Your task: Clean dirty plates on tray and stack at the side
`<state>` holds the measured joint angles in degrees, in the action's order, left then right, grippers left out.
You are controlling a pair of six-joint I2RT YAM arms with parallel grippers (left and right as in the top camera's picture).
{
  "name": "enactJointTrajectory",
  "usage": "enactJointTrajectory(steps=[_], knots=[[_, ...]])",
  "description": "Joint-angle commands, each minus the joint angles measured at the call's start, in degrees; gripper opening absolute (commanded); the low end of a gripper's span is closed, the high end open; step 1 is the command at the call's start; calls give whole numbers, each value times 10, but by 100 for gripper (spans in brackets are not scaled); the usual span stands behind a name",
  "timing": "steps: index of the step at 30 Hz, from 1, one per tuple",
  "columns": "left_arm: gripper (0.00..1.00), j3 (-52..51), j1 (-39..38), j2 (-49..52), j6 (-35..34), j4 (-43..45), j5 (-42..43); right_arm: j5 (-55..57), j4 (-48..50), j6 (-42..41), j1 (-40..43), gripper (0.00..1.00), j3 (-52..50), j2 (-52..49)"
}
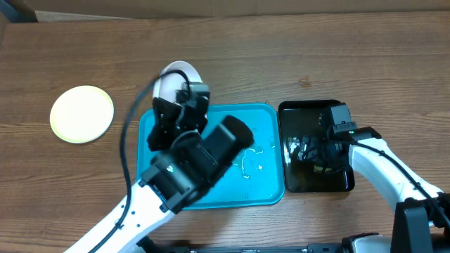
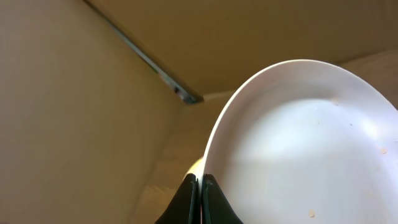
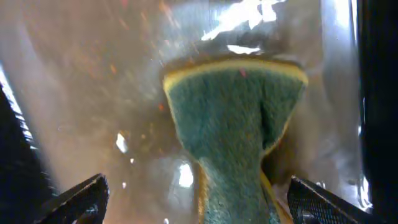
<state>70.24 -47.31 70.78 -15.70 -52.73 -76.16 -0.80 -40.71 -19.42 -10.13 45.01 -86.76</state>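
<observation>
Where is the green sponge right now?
In the right wrist view, the sponge lies in the wet black tray, between the right gripper's open fingers, just right of the blue tray.

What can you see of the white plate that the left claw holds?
The white plate is round, shallow and smooth, perhaps ceramic or plastic, with a few small brown specks inside. The shut left claw pinches its rim and holds it tilted, near the far left corner of the turquoise tray.

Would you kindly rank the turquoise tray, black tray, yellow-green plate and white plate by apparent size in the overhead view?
1. turquoise tray
2. black tray
3. yellow-green plate
Unranked: white plate, tilted and mostly hidden by the left arm.
</observation>
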Motion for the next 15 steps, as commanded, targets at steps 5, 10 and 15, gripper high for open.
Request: enactJointTrajectory(steps=[5, 10, 15], knots=[[4, 4, 269, -1, -53, 14, 351, 7, -89, 16, 2, 100, 122, 2], [4, 4, 537, 10, -53, 43, 586, 7, -123, 19, 2, 100, 153, 2], [4, 4, 748, 64, -65, 67, 723, 7, -123, 19, 2, 100, 153, 2]])
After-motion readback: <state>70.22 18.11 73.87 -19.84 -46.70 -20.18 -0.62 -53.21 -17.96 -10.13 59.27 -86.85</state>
